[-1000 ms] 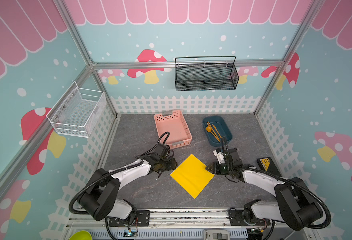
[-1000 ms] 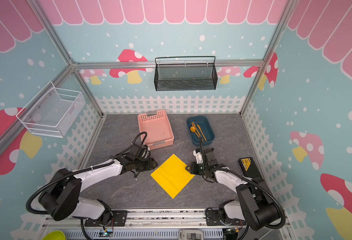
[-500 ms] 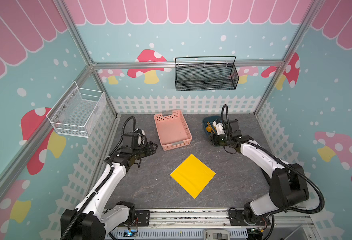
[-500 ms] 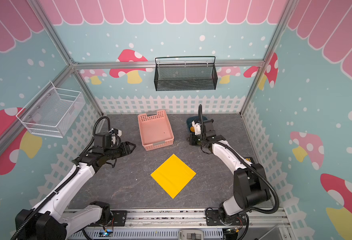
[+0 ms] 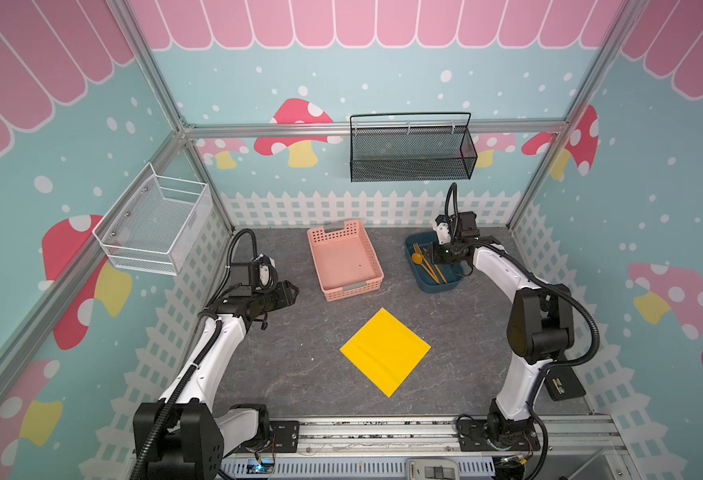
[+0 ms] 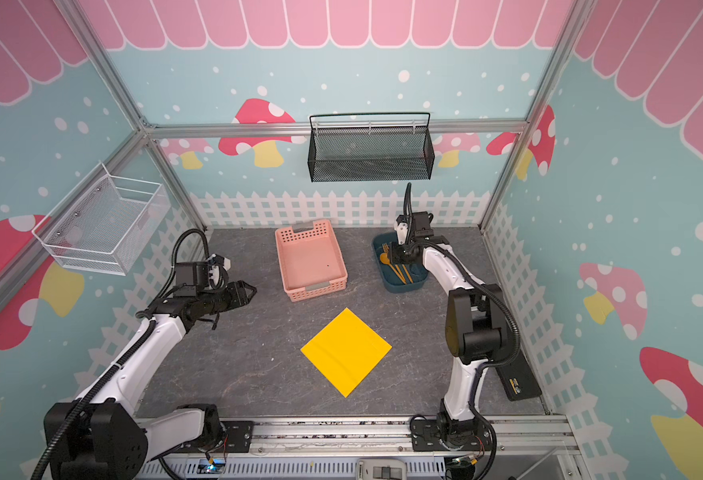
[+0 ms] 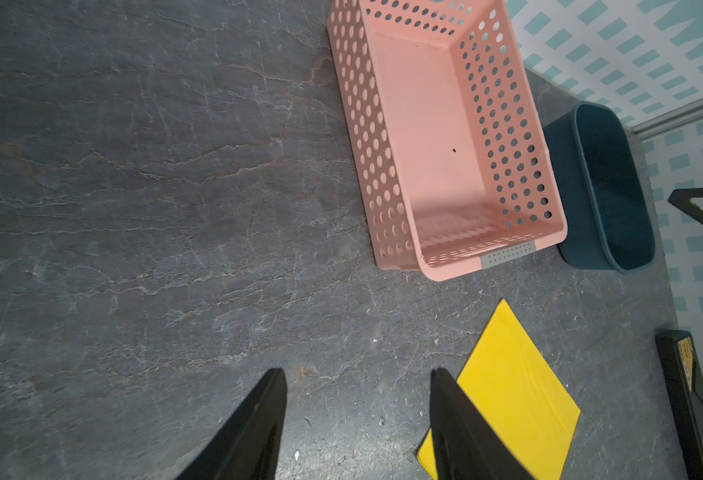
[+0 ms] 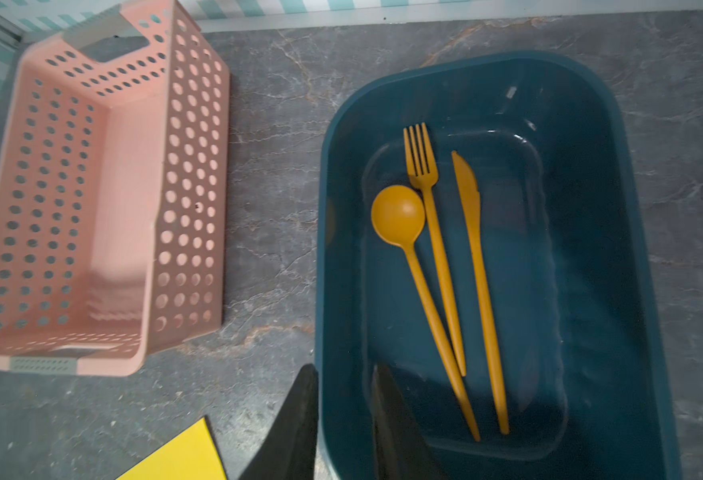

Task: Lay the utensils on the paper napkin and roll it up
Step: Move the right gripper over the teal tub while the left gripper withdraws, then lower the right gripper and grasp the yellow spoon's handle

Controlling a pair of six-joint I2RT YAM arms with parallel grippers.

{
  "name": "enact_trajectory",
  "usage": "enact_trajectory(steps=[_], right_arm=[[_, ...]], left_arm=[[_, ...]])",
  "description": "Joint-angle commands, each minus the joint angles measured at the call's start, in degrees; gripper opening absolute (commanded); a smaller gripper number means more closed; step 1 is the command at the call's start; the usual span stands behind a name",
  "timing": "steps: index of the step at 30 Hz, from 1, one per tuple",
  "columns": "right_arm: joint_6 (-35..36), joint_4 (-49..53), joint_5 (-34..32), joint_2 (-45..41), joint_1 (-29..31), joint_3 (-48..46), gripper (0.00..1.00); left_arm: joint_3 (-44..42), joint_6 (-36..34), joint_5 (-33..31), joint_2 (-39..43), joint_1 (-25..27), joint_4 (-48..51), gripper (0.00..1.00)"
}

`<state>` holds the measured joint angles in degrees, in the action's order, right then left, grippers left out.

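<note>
right wrist: right tool [image 8: 343, 415] apart, empty; utensils [image 8: 441, 270] just beyond, in tub [image 8: 325, 249]; left tool [image 7: 358, 374] apart.

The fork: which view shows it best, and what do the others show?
Right wrist view: the fork is close, tines and handle clear. In both top views it is tiny; left wrist view shows only its tub.

Three slim orange-tan utensils lie flat and nearly parallel in a dark teal tub [image 8: 615, 291], just ahead of the right tool [image 8: 345, 374]. They are a round-bowled spoon [image 8: 398, 216], a fork [image 8: 422, 166] and a knife [image 8: 472, 232], heads pointing away from it. The bright yellow square paper napkin [image 5: 385, 351] lies flat and bare on the tabletop [image 5: 300, 374], well apart from that tool.
</note>
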<state>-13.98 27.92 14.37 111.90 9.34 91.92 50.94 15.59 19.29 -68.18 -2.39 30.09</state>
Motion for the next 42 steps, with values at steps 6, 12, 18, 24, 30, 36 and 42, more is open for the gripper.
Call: enact_trajectory(steps=[6, 12, 18, 24, 30, 36, 42], right_arm=[[6.2, 8.4, -6.3, 11.2, 0.0, 12.8, 0.23], [6.8, 12.2, -7.6, 13.9, 0.3, 15.6, 0.23], [6.4, 12.4, -5.2, 12.6, 1.1, 11.1, 0.23], [5.9, 12.3, -3.1, 12.6, 1.8, 8.7, 0.22], [4.6, 12.2, 1.0, 12.9, 3.1, 8.7, 0.22], [3.5, 12.1, 4.1, 14.3, 3.8, 11.1, 0.22], [3.9, 12.0, 5.0, 15.3, 3.8, 14.3, 0.22]], left_arm=[[0.5, -1.1, 2.3, 1.2, -3.5, -1.6, 0.57], [0.5, -1.1, 2.4, 1.3, -3.8, -1.6, 0.57], [0.4, -1.1, 2.4, 1.3, -3.8, -1.7, 0.57], [0.4, -1.0, 2.5, 0.9, -4.0, -1.8, 0.57], [0.4, -1.1, 2.0, 1.4, -4.0, -2.0, 0.57], [0.2, -1.3, 1.9, 1.6, -4.1, -2.0, 0.57], [0.2, -1.3, 1.8, 1.4, -4.2, -2.0, 0.57]])
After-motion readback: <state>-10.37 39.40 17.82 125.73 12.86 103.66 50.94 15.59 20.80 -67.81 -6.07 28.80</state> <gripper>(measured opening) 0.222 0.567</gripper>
